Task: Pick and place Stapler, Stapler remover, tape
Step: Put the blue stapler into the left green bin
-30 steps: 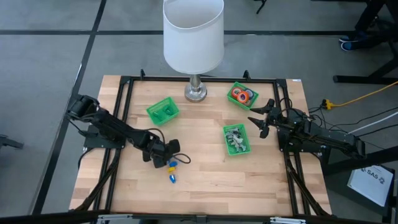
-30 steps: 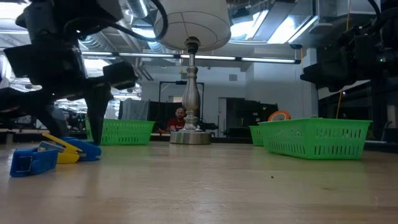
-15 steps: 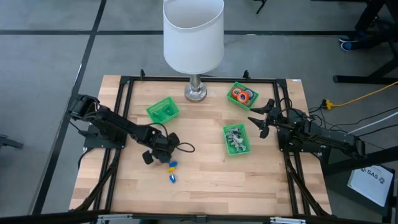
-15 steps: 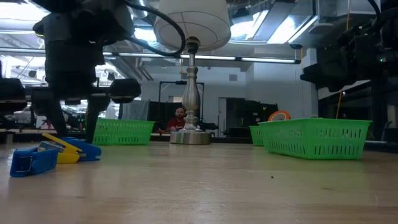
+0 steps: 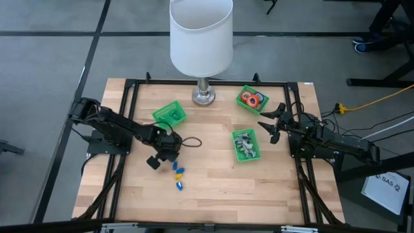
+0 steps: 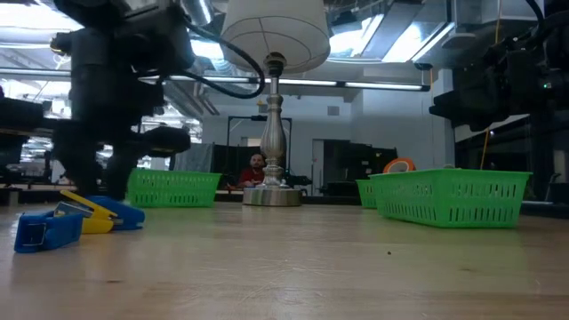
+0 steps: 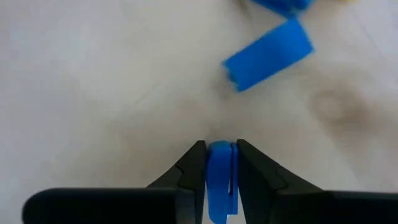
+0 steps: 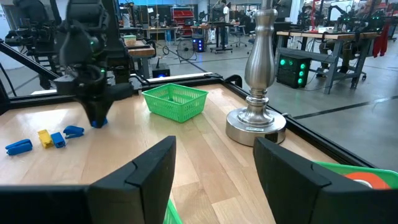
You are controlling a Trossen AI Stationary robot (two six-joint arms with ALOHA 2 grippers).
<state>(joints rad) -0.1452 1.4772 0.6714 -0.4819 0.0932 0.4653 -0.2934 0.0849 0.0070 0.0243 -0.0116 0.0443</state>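
Note:
My left gripper (image 5: 167,150) points down at the table's left middle, shut on a small blue stapler (image 7: 219,180). Loose blue and yellow staplers (image 5: 180,171) lie on the wood just nearer, with one more blue one (image 5: 179,186) beyond them toward the near edge. A green bin (image 5: 251,99) at the far right holds the tape rolls (image 5: 250,98). Another green bin (image 5: 246,145) holds silvery stapler removers. My right gripper (image 5: 272,126) hangs level and open at the right edge, touching nothing. My left gripper pinches the blue stapler (image 7: 219,163) between its two fingers, which come from above and point steeply down. The stapler stands edge-up between the fingertips (image 7: 194,163). It sits low over the wood (image 8: 96,122); whether it is clear of the table I cannot tell.
A third green bin (image 5: 169,115) stands just left of the lamp. The lamp's metal foot (image 5: 203,97) and big white shade (image 5: 201,35) are at the far middle. A black frame rail (image 5: 129,116) borders the table. Bare wood lies along the near edge.
My left gripper has moved a little toward the far edge, rolled about its own pointing line, and drawn its fingers together on the blue stapler. The loose staplers lie much as before. My right arm has kept still.

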